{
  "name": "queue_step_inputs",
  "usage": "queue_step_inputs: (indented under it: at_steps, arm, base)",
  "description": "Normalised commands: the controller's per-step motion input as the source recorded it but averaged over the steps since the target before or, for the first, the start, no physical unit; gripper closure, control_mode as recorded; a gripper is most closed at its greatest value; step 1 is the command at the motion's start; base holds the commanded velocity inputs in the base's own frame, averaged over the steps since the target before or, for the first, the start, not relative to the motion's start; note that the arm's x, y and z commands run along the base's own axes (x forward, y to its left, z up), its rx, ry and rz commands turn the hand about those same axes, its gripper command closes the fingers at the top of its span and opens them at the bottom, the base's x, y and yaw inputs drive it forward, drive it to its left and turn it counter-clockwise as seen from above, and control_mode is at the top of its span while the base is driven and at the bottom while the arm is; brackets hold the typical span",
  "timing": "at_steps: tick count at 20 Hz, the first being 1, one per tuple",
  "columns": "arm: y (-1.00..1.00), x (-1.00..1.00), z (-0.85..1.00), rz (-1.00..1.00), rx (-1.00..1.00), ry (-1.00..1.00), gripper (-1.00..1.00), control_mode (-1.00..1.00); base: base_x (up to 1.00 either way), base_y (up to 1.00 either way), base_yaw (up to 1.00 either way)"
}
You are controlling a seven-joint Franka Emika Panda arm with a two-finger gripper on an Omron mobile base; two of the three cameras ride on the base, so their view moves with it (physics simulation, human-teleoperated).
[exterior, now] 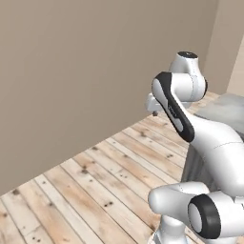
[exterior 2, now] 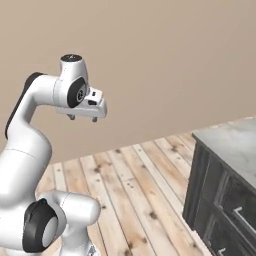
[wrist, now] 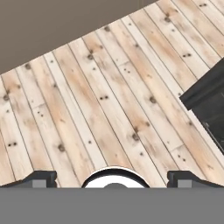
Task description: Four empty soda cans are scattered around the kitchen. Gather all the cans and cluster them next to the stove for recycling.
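Note:
The soda cans and the stove are out of view. My gripper (exterior 2: 82, 119) hangs open in mid-air, pointing down, with nothing between its fingers. In the hand view the two dark fingertips (wrist: 41, 178) stand far apart over bare plank floor (wrist: 100, 100). In the left base view the gripper (exterior: 153, 110) sits just behind the arm's upper link. This part of the kitchen is a beige wall (exterior: 71, 71) above a light plank floor (exterior: 95, 181).
A grey wood-grain cabinet (exterior 2: 220, 200) with a pale marble counter (exterior 2: 235, 145) stands to the right of the arm. Its dark corner (wrist: 205, 100) shows at the right of the hand view. Open floor runs from the base to the wall (exterior 2: 165, 65).

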Motion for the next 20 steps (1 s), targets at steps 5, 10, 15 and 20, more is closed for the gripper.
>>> queue_step_inputs:
  at_steps: [5,10,15,20]
  arm:
    - [0.0,0.0,0.0,0.0,0.0,0.0,-1.0,1.0]
    - [0.0,0.0,0.0,0.0,0.0,0.0,-1.0,1.0]
    - [0.0,0.0,0.0,0.0,0.0,0.0,-1.0,1.0]
    - [0.0,0.0,0.0,0.0,0.0,0.0,-1.0,1.0]
  base:
    - [0.72,0.41,-0.27]
    - [0.75,0.42,-0.26]
    - [0.76,0.42,-0.26]
    - [0.83,0.44,-0.24]
